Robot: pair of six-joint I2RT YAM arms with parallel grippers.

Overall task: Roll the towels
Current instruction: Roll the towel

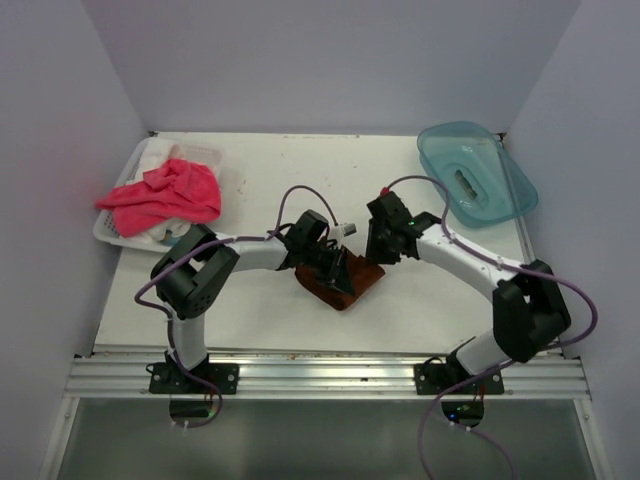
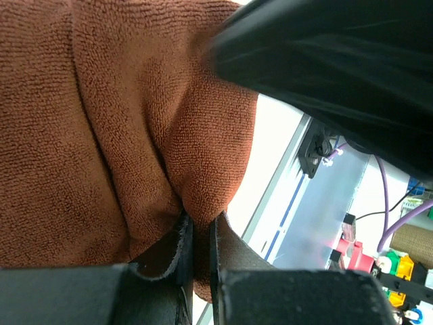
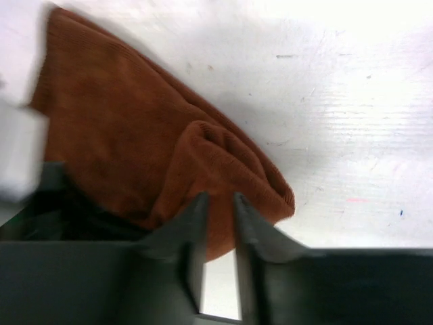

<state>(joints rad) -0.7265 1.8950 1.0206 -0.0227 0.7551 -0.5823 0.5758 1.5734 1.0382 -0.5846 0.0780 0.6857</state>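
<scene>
The rust-brown towel (image 1: 362, 276) lies bunched at the table's middle. My left gripper (image 1: 335, 272) is on its left part. In the left wrist view the left gripper (image 2: 199, 233) is shut on a fold of the brown towel (image 2: 101, 135). My right gripper (image 1: 385, 242) hovers at the towel's far right edge. In the right wrist view its fingers (image 3: 196, 223) stand a narrow slit apart over a rolled corner of the towel (image 3: 135, 135); whether they pinch cloth does not show. The pink-red towel (image 1: 165, 192) lies crumpled over a white basket (image 1: 108, 232) at the far left.
A teal plastic tub (image 1: 478, 172) sits at the table's far right corner. White cloth (image 1: 160, 235) shows in the basket under the pink towel. Grey walls close in the table on three sides, and a metal rail (image 1: 320, 375) runs along the near edge.
</scene>
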